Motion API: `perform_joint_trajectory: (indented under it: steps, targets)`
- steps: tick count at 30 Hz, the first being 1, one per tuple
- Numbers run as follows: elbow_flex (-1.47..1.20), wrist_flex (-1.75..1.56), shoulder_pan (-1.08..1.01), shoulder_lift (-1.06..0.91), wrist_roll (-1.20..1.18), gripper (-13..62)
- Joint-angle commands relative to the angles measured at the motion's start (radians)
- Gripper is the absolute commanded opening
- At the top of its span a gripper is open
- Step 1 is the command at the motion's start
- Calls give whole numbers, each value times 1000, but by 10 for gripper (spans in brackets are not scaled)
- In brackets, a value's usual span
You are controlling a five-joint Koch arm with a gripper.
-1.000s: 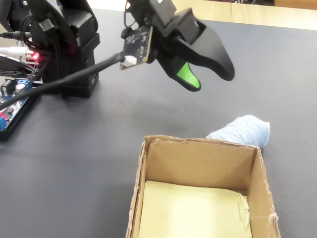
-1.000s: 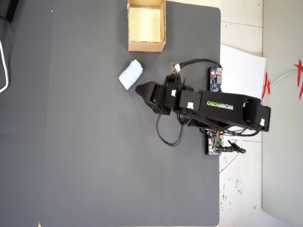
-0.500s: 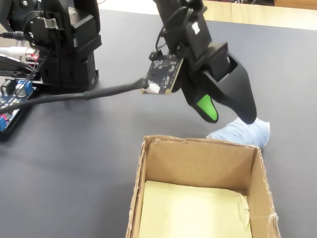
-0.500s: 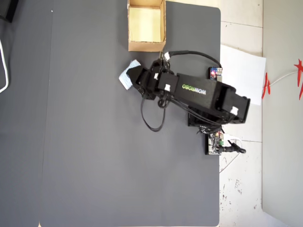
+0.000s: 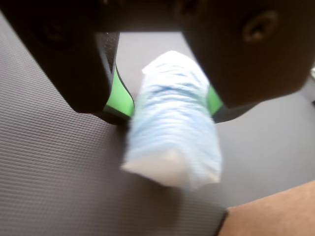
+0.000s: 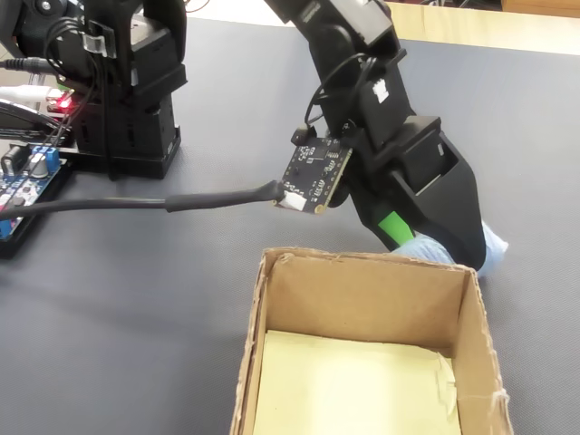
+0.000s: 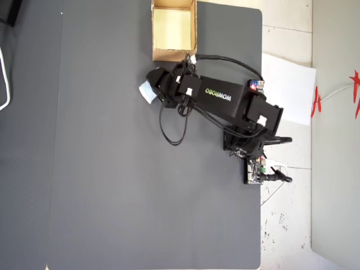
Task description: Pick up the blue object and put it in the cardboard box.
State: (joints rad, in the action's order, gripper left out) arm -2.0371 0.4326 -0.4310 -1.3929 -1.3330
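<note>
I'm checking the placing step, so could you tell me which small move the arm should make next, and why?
Probably finish the grip, then carry it over the cardboard box: the gripper is still closing on the blue object, which in the overhead view lies outside the box.

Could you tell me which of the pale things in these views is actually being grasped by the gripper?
The blue object, between the gripper's closing fingers. The cardboard box sits apart and empty, and the white paper sheet lies off the mat.

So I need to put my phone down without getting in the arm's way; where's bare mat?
The dark mat lies bare across its lower half and along its left side in the overhead view. It is crowded near the top, where the gripper is closing on the blue object beside the cardboard box, and around the arm's base.
</note>
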Motion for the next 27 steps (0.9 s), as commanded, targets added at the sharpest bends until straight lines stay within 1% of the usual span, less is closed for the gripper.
perform_joint_trajectory:
  steps: [1,4,5,6,10,16,21,27]
  targets:
    - [17,-40,2,8,-11,173]
    - [-15,-133,2,-3,-17,74]
    - [-34,-178,2,-14,-29,49]
    - [-49,-207,2,-26,-52,42]
    - [-87,-302,2,-80,-127,41]
    - [-207,-529,8,-218,-245,42]
    - [-238,-649,8,-328,-298,42]
    - [-230,-729,-3,-434,-298,42]
